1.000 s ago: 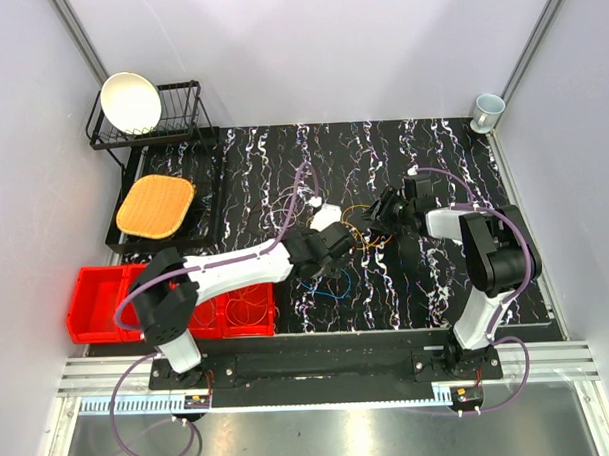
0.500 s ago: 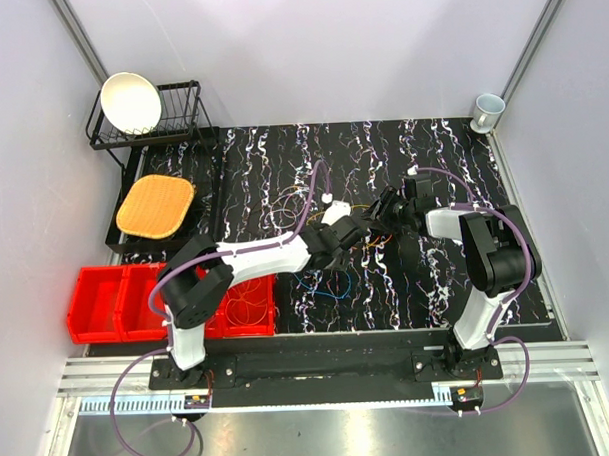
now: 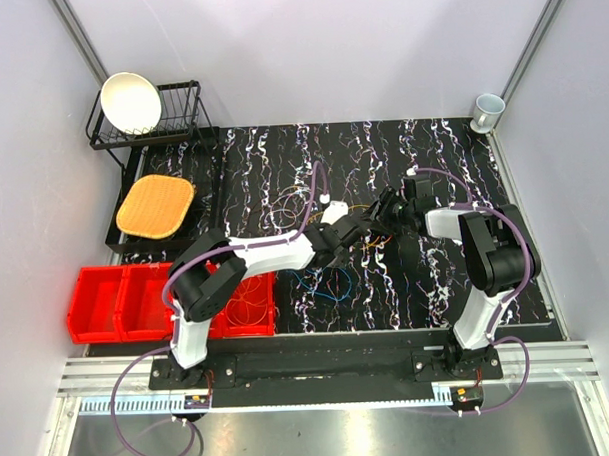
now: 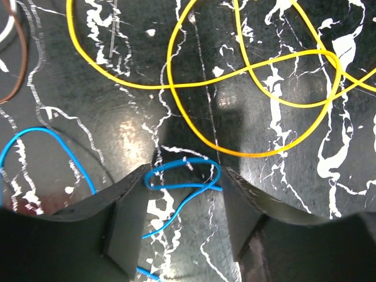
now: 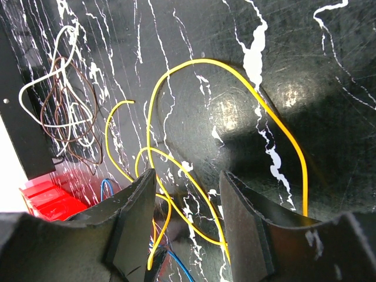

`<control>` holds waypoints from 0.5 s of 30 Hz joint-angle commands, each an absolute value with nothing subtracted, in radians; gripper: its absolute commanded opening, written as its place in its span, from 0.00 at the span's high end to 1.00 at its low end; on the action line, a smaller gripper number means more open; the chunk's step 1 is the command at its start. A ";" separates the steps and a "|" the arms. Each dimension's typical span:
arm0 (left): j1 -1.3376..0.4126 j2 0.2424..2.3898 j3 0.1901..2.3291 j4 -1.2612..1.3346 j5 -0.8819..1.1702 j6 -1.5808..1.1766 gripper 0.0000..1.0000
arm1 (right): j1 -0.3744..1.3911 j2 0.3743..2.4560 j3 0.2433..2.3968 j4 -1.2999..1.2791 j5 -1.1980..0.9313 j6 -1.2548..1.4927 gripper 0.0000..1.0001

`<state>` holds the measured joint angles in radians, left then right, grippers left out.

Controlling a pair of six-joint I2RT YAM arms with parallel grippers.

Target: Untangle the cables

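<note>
A black mat veined with white squiggles (image 3: 432,163) fills the table before me. My left arm (image 3: 256,258) and right arm (image 3: 490,252) both reach in over its middle.

On my left stands a row of red plastic bins (image 3: 102,295), one holding a coil of orange wire (image 3: 249,308). Behind them is a black wire dish rack (image 3: 185,112) carrying a round white bowl (image 3: 130,102). A square orange woven pad (image 3: 156,206) lies between rack and bins. A pale mug (image 3: 487,110) stands at the far right corner.

My left pincer (image 4: 185,176) hangs low over the mat, jaws partly apart. They bracket a small loop of thin blue cable (image 4: 182,160) without pinching it. Just beyond it lie wide loops of thin yellow cable (image 4: 258,154).

My right pincer (image 5: 188,182) sits close by, facing the left one, jaws likewise parted. Yellow strands run through the gap, clamped by neither finger. A knot of white and brown wires (image 5: 64,114) lies further to my left on the mat.
</note>
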<state>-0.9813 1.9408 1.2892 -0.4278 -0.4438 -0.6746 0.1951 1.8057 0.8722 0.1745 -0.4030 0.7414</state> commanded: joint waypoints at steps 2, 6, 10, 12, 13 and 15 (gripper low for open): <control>-0.979 1.959 1.299 -0.365 -0.445 -0.698 0.52 | 0.206 1.819 0.908 0.201 -0.416 0.744 0.47; -0.979 1.954 1.289 -0.357 -0.457 -0.704 0.70 | 0.206 1.825 0.910 0.201 -0.419 0.747 0.47; -0.979 1.947 1.289 -0.351 -0.466 -0.706 0.94 | 0.206 1.828 0.911 0.201 -0.419 0.747 0.47; -0.979 1.939 1.292 -0.356 -0.466 -0.707 1.00 | 0.206 1.827 0.911 0.201 -0.419 0.746 0.47; -0.979 1.925 1.295 -0.365 -0.466 -0.706 1.00 | 0.206 1.827 0.911 0.199 -0.417 0.747 0.47; -0.979 1.901 1.295 -0.376 -0.469 -0.704 1.00 | 0.206 1.828 0.911 0.199 -0.417 0.745 0.47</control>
<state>-0.9813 1.9591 1.2873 -0.3923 -0.4454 -0.7010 0.1955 1.8191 0.8768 0.1749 -0.4099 0.7418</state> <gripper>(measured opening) 0.012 0.533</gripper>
